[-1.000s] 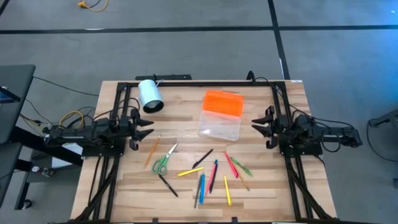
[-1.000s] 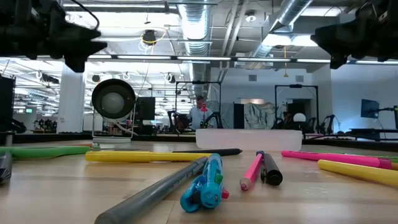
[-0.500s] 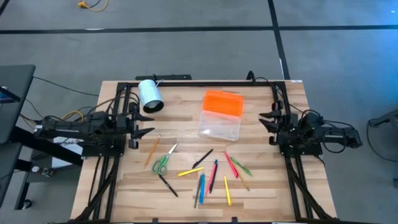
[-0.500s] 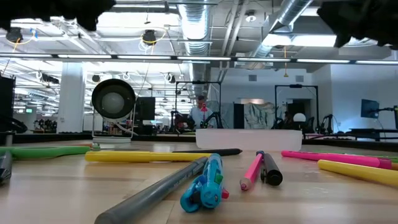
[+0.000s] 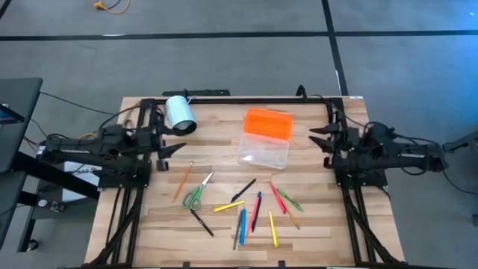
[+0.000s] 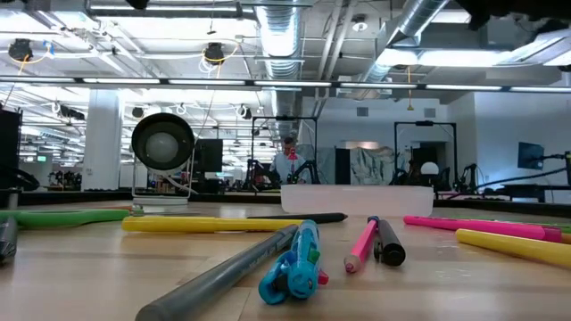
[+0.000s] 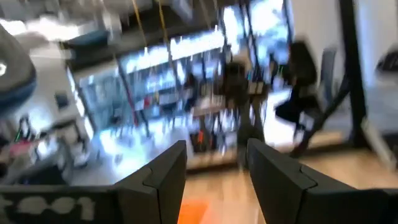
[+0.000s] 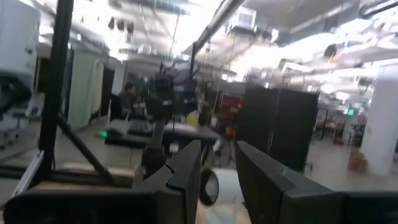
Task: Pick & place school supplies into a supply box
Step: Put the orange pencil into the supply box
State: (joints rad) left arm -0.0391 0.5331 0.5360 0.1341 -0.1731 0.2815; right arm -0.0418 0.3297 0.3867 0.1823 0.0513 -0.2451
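Two arms sit at the tabletop's (image 5: 224, 142) sides in the high view: the left gripper (image 5: 176, 149) at the left edge near a white cylinder (image 5: 180, 114), the right gripper (image 5: 320, 137) at the right edge, both empty with fingers apart. The supply box (image 5: 265, 137), orange lid open at its far side, lies centre-far. The school supplies (image 5: 250, 209) lie scattered near the front edge, green scissors (image 5: 196, 194) to their left.

Low view: pens (image 6: 290, 263) lie close, the clear box (image 6: 357, 198) behind them.

Left wrist view: fingers (image 7: 165, 177) parted, holding nothing.

Right wrist view: fingers (image 8: 186, 171) slightly apart, empty.
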